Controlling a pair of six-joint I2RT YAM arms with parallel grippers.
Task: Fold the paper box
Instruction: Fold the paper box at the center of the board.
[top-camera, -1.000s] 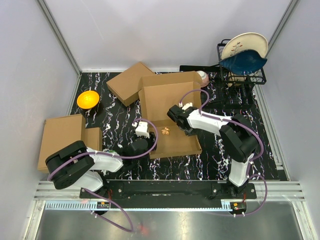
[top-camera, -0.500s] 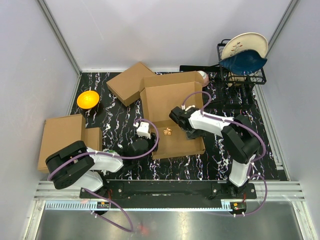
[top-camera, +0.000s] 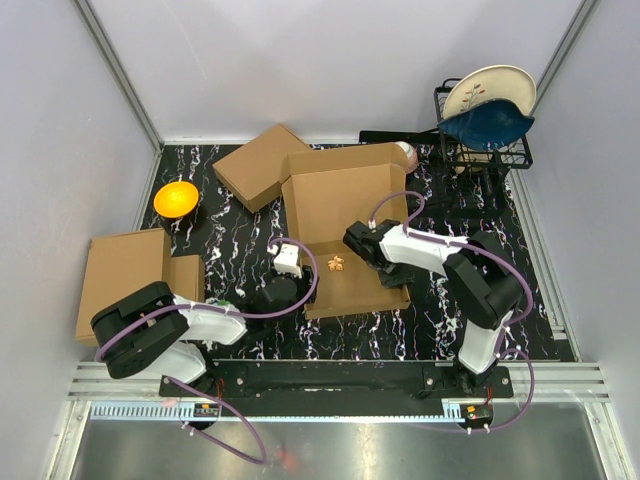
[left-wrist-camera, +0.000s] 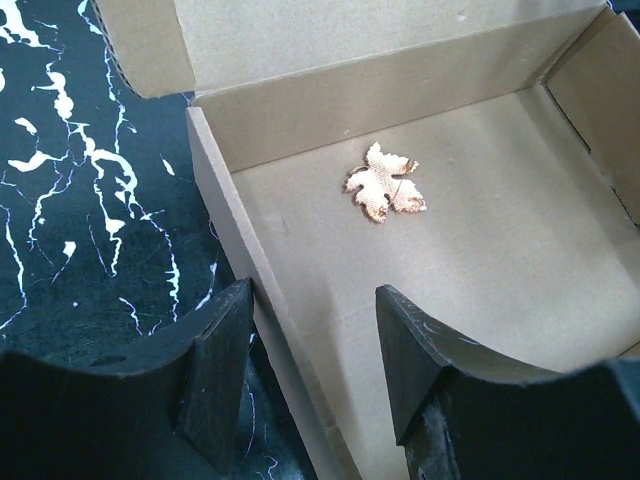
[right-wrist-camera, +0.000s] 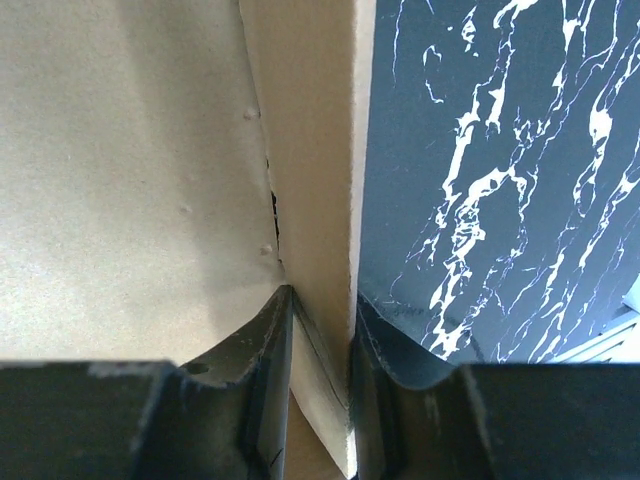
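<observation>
**Holding the right side wall of the half-formed box**

Nearest the arm bases, the left gripper (left-wrist-camera: 315, 330) sat over the near-left corner of the paper box (top-camera: 340, 215). Its jaws were apart, one outside on the counter (top-camera: 240, 250) and one inside the tray, with the left wall (left-wrist-camera: 225, 215) between them but not clamped. My read: it was placed there to catch or steady that wall so the tray would not slide or splay.

Across the tray, the right gripper (right-wrist-camera: 320, 310) had its jaws together on the right wall (right-wrist-camera: 310, 150), one pad on the inner face and one on the counter side. That grip probably kept the wall upright and pinned the box for the next fold.

The box sat mid-counter between the two arms. Its long axis ran near to far, skewed slightly to the right at the near end. The tray was at the near end with its open side up, and a small gold leaf (left-wrist-camera: 385, 183) lay loose on its floor. The lid (top-camera: 335, 195) was hinged at the far wall and lay back away from the arms, not yet closed. How steeply it leaned I could not tell.

Farther out were a smaller closed box (top-camera: 258, 165), an orange bowl (top-camera: 176, 198) to the far left, and a dish rack (top-camera: 505, 155) in the far right corner, all well apart from both grippers.
</observation>
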